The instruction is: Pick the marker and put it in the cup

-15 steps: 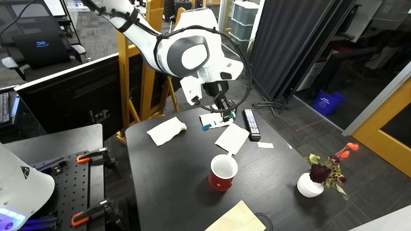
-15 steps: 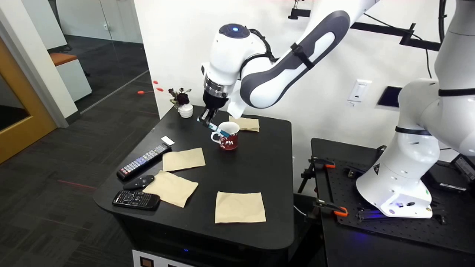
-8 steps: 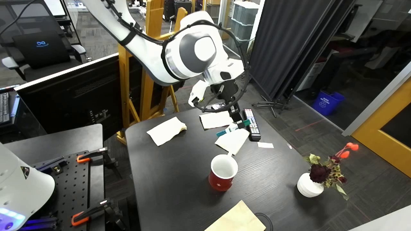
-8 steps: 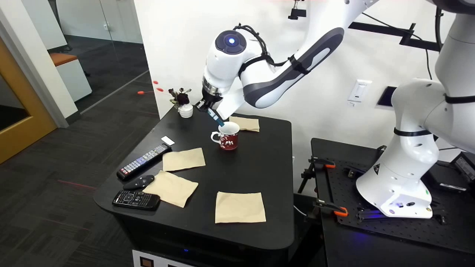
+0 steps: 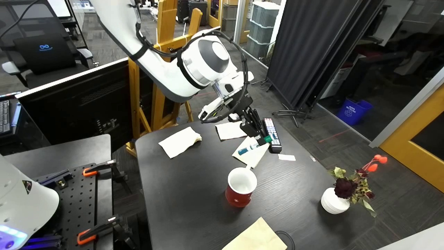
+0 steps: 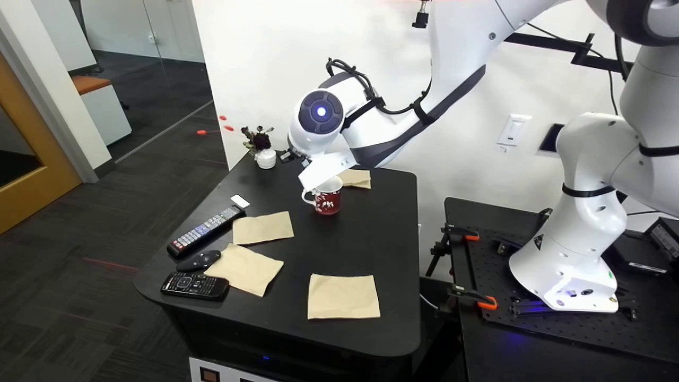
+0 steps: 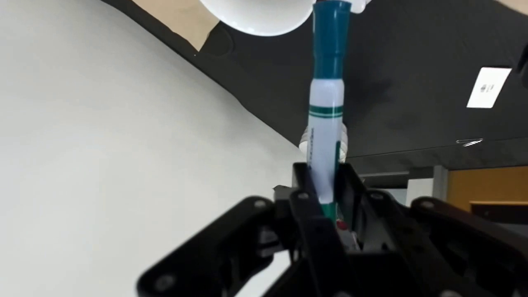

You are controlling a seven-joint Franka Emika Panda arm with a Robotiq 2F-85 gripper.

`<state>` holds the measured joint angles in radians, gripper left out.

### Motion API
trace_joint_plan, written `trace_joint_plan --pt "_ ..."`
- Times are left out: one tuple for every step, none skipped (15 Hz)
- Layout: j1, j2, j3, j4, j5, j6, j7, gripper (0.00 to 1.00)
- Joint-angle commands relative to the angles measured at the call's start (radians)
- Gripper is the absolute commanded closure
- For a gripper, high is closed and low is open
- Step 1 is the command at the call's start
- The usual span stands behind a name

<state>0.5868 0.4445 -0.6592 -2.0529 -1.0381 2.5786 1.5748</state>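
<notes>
My claw (image 7: 324,177) pinches the marker (image 7: 326,105), teal end toward the cup (image 5: 238,197)

Bare dark tabletop (image 5: 194,180) spreads on both sides of the cup. A white wall (image 6: 254,58) stands along the far edge in an exterior view; in my wrist view it fills the lower left, the tabletop's edge slanting down toward my claw. A folded tan paper (image 6: 357,178) lies near the cup on the wall side; the long remote (image 6: 206,232) lies well apart from the cup.

Compared with half a second ago, my wrist (image 6: 307,140) sits lower in an exterior view and now covers the marker. In an exterior view where the marker shows, it tilts more steeply, teal end lower and nearer the cup. The cup has kept its place.

The cup stands upright, white inside facing up. The marker is in the air, gripped near its green end; in my wrist view the teal end overlaps the cup's rim, but whether it is above the mouth I cannot tell. The white vase (image 5: 334,201), near the tabletop's edge, holds a dark red bloom (image 5: 345,187) and red sprigs (image 5: 376,162).
</notes>
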Motion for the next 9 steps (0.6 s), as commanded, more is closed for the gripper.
trace_joint_plan --pt "-0.126 -0.006 0.156 0.045 -0.163 -0.165 0.204 0.95" --pt "-0.173 -0.012 0.214 0.051 -0.200 -0.218 0.249 0.95" --pt "-0.221 -0.013 0.272 0.055 -0.227 -0.266 0.280 0.95" --pt "-0.258 -0.009 0.317 0.061 -0.251 -0.309 0.313 0.95" --pt "-0.297 -0.004 0.361 0.068 -0.268 -0.348 0.337 0.95" --pt "-0.330 -0.003 0.398 0.070 -0.279 -0.380 0.348 0.95" --pt "-0.361 0.002 0.430 0.076 -0.288 -0.403 0.361 0.95" --pt "-0.387 0.008 0.458 0.079 -0.297 -0.423 0.371 0.95" --pt "-0.411 0.011 0.482 0.083 -0.297 -0.439 0.373 0.95"
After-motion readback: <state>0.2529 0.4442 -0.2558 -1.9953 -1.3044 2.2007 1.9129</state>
